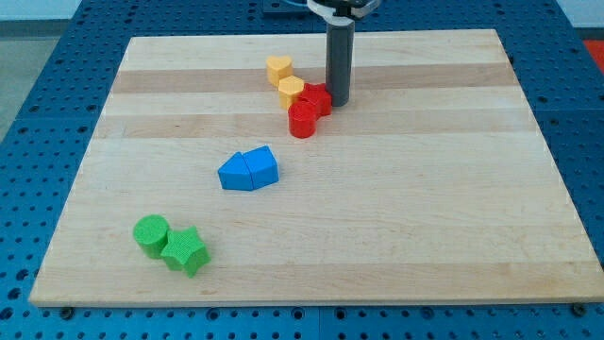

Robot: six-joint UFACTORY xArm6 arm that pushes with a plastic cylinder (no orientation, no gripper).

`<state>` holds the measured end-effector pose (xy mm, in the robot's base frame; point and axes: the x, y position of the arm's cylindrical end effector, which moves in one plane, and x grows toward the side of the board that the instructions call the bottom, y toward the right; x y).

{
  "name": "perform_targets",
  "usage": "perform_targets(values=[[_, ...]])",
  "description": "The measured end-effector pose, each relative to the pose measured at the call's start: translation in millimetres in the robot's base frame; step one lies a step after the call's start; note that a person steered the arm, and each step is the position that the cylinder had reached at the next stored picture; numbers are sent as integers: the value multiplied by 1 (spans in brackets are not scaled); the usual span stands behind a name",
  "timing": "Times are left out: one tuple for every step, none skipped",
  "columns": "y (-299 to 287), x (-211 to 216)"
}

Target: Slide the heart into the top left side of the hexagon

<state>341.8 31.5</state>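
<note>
Yellow marks the two task blocks: you will find the yellow heart (277, 67) near the view's top centre of the wooden board (425, 208), with the yellow hexagon (291, 91) touching it at its lower right. My tip (338, 100) carries no fingers; it sits against the right side of the red block (316, 98), above the red cylinder (302, 121). Two blue blocks (249, 170) touch mid-board. The green cylinder (151, 234) and green star (185, 251) touch at lower left.

Straight dark grey cylindrical rod (338, 57)
</note>
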Motion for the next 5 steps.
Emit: perform_targets(values=[[9,-48],[-20,-105],[-92,-126],[-94,-127],[-105,-101]])
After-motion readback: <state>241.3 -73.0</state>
